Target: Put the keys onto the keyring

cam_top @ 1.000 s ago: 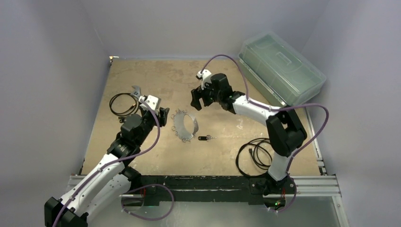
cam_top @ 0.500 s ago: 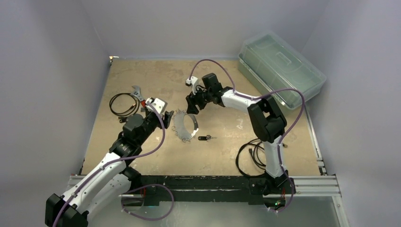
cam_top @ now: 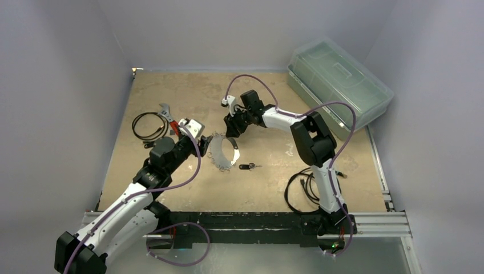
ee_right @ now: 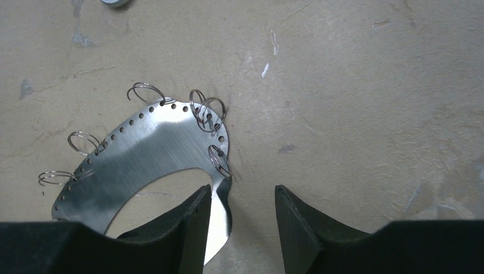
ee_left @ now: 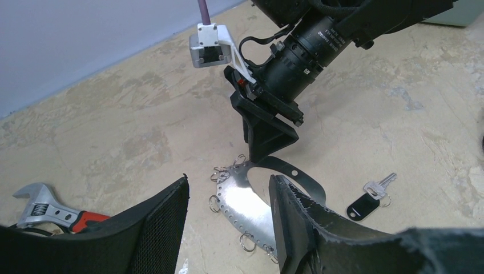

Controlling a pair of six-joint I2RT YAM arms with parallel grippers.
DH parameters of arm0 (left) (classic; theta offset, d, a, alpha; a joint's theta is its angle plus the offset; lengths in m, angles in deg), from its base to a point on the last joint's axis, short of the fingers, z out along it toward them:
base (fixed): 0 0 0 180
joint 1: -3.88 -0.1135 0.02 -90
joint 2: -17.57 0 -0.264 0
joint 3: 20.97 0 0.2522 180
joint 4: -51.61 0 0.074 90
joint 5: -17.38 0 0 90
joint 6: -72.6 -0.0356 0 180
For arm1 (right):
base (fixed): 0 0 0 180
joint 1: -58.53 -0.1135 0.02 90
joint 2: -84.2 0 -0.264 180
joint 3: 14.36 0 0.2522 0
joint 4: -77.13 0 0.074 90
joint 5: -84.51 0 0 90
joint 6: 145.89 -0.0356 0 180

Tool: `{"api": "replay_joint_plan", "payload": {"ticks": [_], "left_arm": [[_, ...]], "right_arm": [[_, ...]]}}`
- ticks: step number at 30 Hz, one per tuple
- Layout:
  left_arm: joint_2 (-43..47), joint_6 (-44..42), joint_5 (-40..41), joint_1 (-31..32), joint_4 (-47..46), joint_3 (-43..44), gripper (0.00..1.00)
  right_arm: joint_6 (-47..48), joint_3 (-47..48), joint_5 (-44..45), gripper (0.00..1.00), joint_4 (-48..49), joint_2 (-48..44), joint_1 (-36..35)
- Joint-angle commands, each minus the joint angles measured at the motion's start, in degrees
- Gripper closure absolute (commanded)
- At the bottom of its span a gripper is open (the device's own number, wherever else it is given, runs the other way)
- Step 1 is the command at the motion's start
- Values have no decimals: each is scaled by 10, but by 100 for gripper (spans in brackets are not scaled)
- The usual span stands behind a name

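- While both arms lean in over the worktop point(cam_top: 257, 194) in the top view, the keyring point(cam_top: 224, 151) lies flat between them. The left gripper point(cam_top: 198, 138) is just beside its left edge and the right gripper point(cam_top: 231, 128) is over its far edge. The key point(cam_top: 246, 166) lies loose near the ring's near-right side, with neither gripper on it.
- From the left wrist, the left gripper point(ee_left: 228, 185) is spread wide and holds nothing. The keyring point(ee_left: 245, 200) lies just ahead of it. The right gripper point(ee_left: 267, 137) points down at the ring's far rim, the key point(ee_left: 368, 197) lies off to the right, and a wrench point(ee_left: 48, 208) lies at the left.
- From the right wrist, the right gripper point(ee_right: 242, 200) is spread. One end of the keyring point(ee_right: 142, 154), a shiny perforated strip with small wire rings, sits in the gap close to one finger point(ee_right: 194, 228). Whether they touch I cannot tell.
- Risk: the strip is thin and sits off-centre, so closing may push it aside or flip it instead of pinching it.
- Risk: a sliding ring could knock the key away.
- Risk: the grippers are near each other and could collide.
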Motion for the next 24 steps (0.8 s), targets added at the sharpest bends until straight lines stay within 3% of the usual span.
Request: {"api": "replay_joint_plan", "payload": {"ticks": [1,24], "left_arm": [[-3,-6,-17,2,-22,12,47],[-18,-7,-15,2,-19,14,50]], "right_arm": [[17,35,-22,52,-12,7,-2],[33,69,-64,69,-36,49,-11]]}}
